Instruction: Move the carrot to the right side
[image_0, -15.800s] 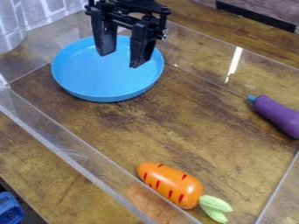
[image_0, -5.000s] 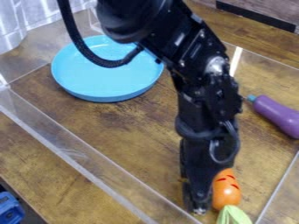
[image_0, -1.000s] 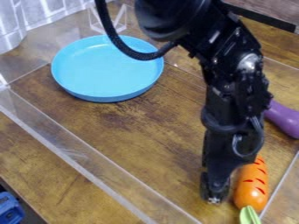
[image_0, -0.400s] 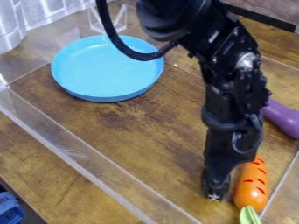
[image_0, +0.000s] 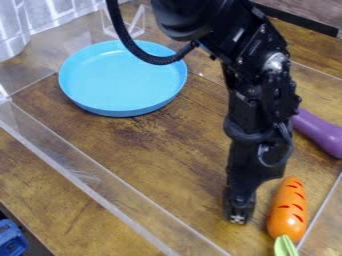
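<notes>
Your carrot (image_0: 289, 205) lies on the wooden worktop (image_0: 147, 150) at the lower right of the frame, leafy end toward the bottom edge. The gripper (image_0: 241, 205) points down just to its left, near it; you cannot tell whether it is open. An eggplant (image_0: 319, 131) sits at the right edge, a blue plate (image_0: 120, 78) upper left.

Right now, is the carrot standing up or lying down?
Lying down: the carrot rests lengthwise on the table, leafy end toward the camera, beside the gripper.
</notes>
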